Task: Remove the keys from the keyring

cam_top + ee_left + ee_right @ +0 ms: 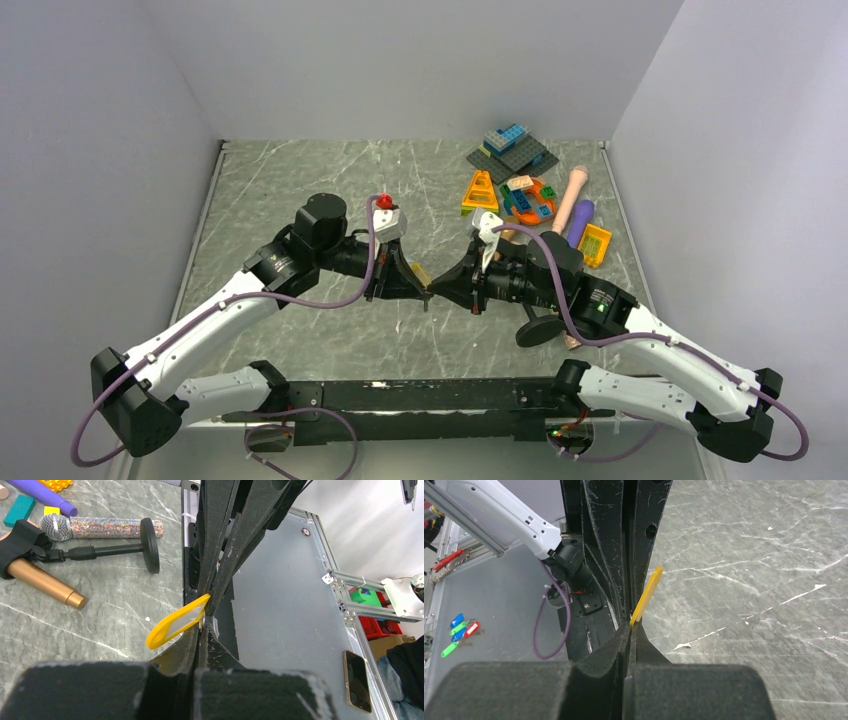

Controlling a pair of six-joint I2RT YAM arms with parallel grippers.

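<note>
The left fingers [222, 655] and right fingers [609, 650] meet tip to tip over the middle of the desk [300, 180], both pairs pressed together with no gap showing. The right fingers are clamped on one end of a yellow tag [177, 622]. The left fingers pinch at the same spot, but what they hold is too small and too covered to make out. No key or keyring can be seen clearly, as the place where the tips meet hides them. The tag's long axis runs away from the right fingertips and slants along the side of the left fingers, with its rounded end free in the air. The left wrist view shows its broad face with a clear window, and the right wrist view shows it edge-on. Behind the right arm lie a gold toy microphone on a black stand [150, 538] and a glittery microphone, well apart from the fingertips. More toys sit at the far right corner, among them a brick plate [512, 152] and an orange triangle [481, 192]. Nothing on the desk lies near the fingertips
</note>
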